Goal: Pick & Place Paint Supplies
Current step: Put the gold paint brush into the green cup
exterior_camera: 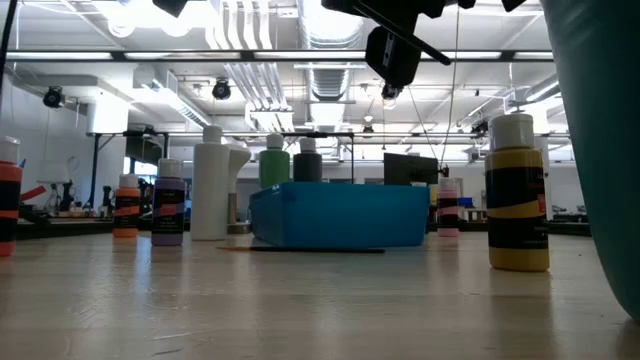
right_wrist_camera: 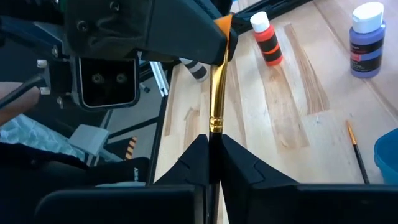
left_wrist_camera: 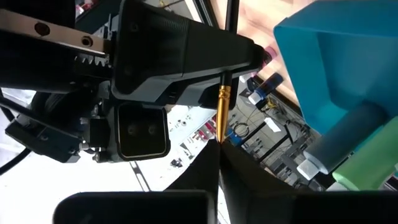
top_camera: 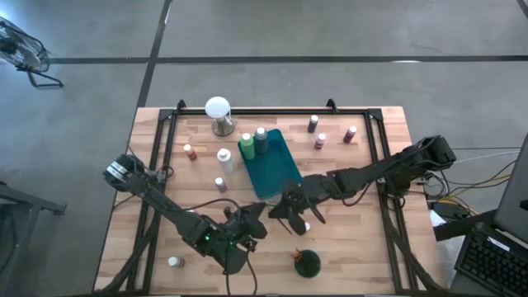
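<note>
A thin brush [right_wrist_camera: 216,93] with a gold ferrule and a black handle hangs in the air between my two grippers, near the table's middle and just in front of the teal tray [top_camera: 272,165]. My left gripper [left_wrist_camera: 217,149] and my right gripper [right_wrist_camera: 211,155] face each other, both shut on the brush. In the high view they meet, left gripper [top_camera: 247,224] and right gripper [top_camera: 285,210]. A green bottle and a dark grey one stand in the tray's far end. Small bottles [top_camera: 320,140] stand upright on the wood around it. My left gripper pinches the brush between its two fingertips at the bristle side of the gold ferrule [left_wrist_camera: 219,134]. The fingers come about level from the table's near left and lie along the brush, which sticks out ahead, clear of the table. My right gripper pinches the handle next to the ferrule between its two fingertips. The fingers come from the table's right, slanting slightly down, and lie along the brush. The brush runs straight ahead to the left gripper's fingers [right_wrist_camera: 186,37], clear of the table.
A white globe on a metal base [top_camera: 218,111] stands at the far edge. A second brush [right_wrist_camera: 357,152] lies on the wood by the tray. A yellow bottle [exterior_camera: 517,195], a white bottle [top_camera: 224,159], a purple bottle [top_camera: 220,185] and a round green thing [top_camera: 307,262] stand around.
</note>
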Motion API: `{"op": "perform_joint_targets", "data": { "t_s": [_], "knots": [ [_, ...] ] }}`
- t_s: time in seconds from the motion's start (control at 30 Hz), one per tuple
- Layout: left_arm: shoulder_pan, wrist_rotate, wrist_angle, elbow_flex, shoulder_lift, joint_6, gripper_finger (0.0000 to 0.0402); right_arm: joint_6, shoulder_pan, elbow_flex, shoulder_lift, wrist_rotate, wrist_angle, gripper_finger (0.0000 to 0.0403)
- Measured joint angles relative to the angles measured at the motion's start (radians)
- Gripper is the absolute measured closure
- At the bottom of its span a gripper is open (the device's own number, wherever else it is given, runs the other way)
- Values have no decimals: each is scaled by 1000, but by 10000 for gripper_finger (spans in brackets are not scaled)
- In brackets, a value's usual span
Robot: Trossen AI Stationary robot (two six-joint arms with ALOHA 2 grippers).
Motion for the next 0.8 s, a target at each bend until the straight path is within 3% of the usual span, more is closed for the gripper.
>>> {"op": "perform_joint_targets", "data": {
  "t_s": [0.2,0.43,0.57,0.7,0.8],
  "knots": [
    [-4,28,20,0,0,-43,328,-12,0,10,-2,-1,-22,389],
    [-10,-2,-4,0,-37,-304,254,-58,19,14,-99,103,-159,389],
    [-16,18,-89,0,-106,-586,228,-124,77,14,-208,258,-225,389],
    [-1,181,-194,-3,-185,-902,224,-227,204,14,-299,446,-175,389],
    [33,280,-205,-27,-231,-1029,225,-344,332,15,-331,625,-109,389]
  ]
}}
